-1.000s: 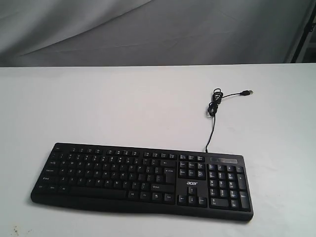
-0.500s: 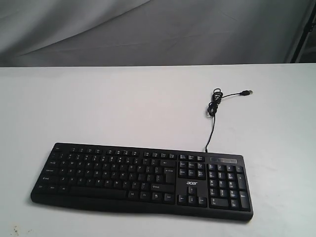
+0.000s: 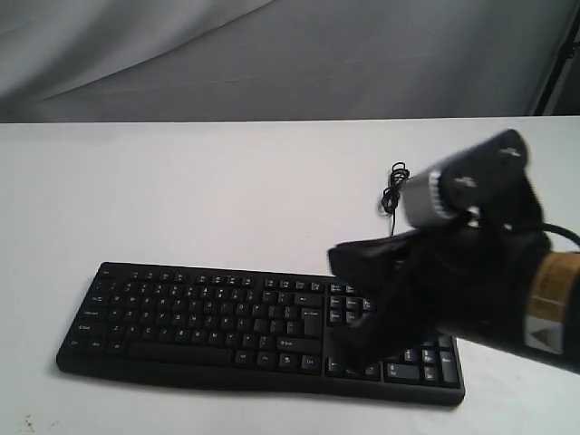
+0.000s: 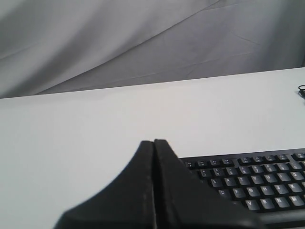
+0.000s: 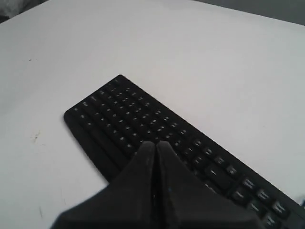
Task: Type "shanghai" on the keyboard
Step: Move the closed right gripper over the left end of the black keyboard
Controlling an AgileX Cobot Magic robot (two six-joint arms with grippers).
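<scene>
White tabletop [image 3: 227, 181] fills the scene, with creased grey cloth [image 3: 272, 54] hanging behind it. On it lies the wide black plastic Acer keyboard [image 3: 208, 317], flat, directly under my right gripper [image 5: 155, 144]. That gripper hovers over the keyboard's right-hand end, and the letter block stretches away to its left.

Both jaws of the right gripper are pressed together to a single blunt point and hold nothing. The left gripper [image 4: 153, 142] is closed the same way and is also empty. The keyboard's left end sits just past its tip and lower down.

I judge the board to be stiff and light, likely to skid on this smooth surface if I push at a slant. There is nothing to grasp here. Contact should be a straight downward tap on one key cap with the closed tip. The caps sit close together, so a stray tip could easily catch a neighbouring key.

From the far edge, beyond the right gripper, the thin black cable [image 3: 393, 186] runs back to a loose coil.

The exterior view alone shows the full width of the board. There, though, my right arm [image 3: 471, 272] hides the arrow cluster and part of the number pad, and the left gripper does not appear at all. Only the wrist views show how the jaws stand. I cannot read all the key legends in any view.
</scene>
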